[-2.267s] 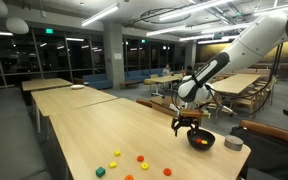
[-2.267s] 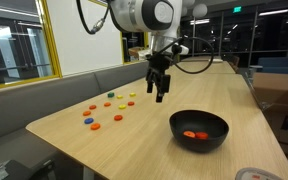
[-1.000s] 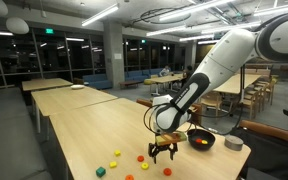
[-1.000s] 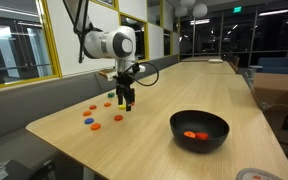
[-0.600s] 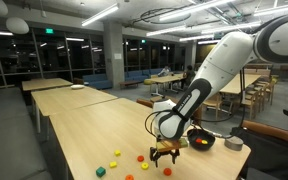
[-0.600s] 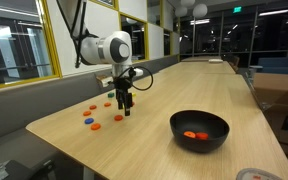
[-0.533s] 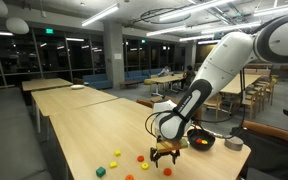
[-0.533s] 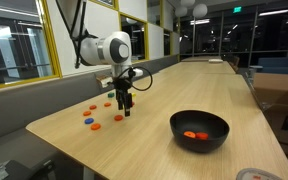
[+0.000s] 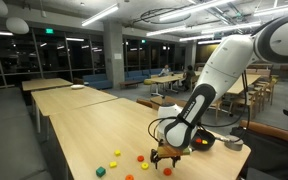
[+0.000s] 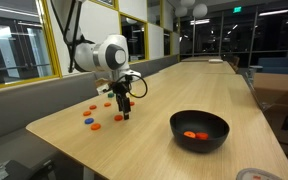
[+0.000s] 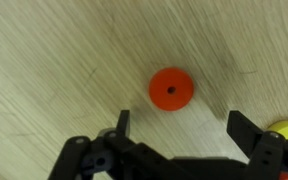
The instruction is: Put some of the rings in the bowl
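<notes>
Low over the table hangs my gripper (image 11: 182,125) (image 10: 123,113) (image 9: 164,156), open with nothing between its fingers. In the wrist view an orange-red ring (image 11: 171,88) lies flat on the wood just ahead of the jaws, between their lines. A yellow piece (image 11: 284,132) shows beside the right fingertip. More rings are scattered around the gripper, among them an orange one (image 10: 118,118), a red one (image 9: 167,170) and yellow ones (image 9: 117,153). The black bowl (image 10: 214,121) (image 9: 203,142) stands apart from the gripper and holds orange rings (image 10: 192,134).
A small grey round container (image 9: 234,144) stands past the bowl. A blue piece and a green piece (image 9: 100,171) lie among the rings. The table's near edge runs close to the scattered pieces; other tables and chairs stand behind.
The arm has swung from beside the bowl over to the scattered rings and come down close to the table. The jaws have stayed open.
</notes>
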